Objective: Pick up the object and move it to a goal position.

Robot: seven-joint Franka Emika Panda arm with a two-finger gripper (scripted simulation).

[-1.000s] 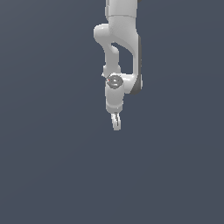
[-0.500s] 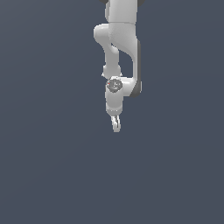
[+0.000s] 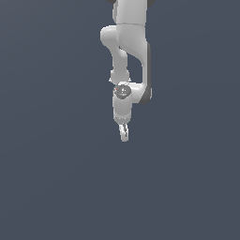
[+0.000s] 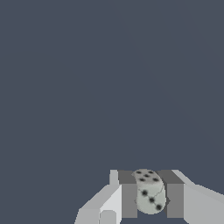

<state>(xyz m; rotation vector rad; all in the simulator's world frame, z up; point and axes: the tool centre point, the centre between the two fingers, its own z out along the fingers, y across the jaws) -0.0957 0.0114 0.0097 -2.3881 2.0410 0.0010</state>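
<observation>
Die (image 4: 150,191) sits clamped between the two fingers (image 4: 129,200) of the gripper (image 4: 151,201), pale with dark pips, rounded edges; wrist view shows one face with several pips turned toward the camera's far side and another pipped face toward the near side. Both dark pads touch the die on opposite sides, so the claw is closed on it. Arm (image 3: 130,51) hangs from the top edge of the exterior view, white links folded in a bend, wrist joint with a round dark-centred cap below the bend, hand pointing straight down. Gripper (image 3: 123,133) seen edge-on in the exterior view, fingers appearing as one narrow tip; die itself too small or hidden to pick out there. Fingertips end well above the lower edge of that view. Surroundings: uniform dark blue-grey surface (image 3: 56,178) fills both views, featureless; whether the gripper is lifted off it or near it cannot be told. Nothing stands beside the gripper or die in either view.
</observation>
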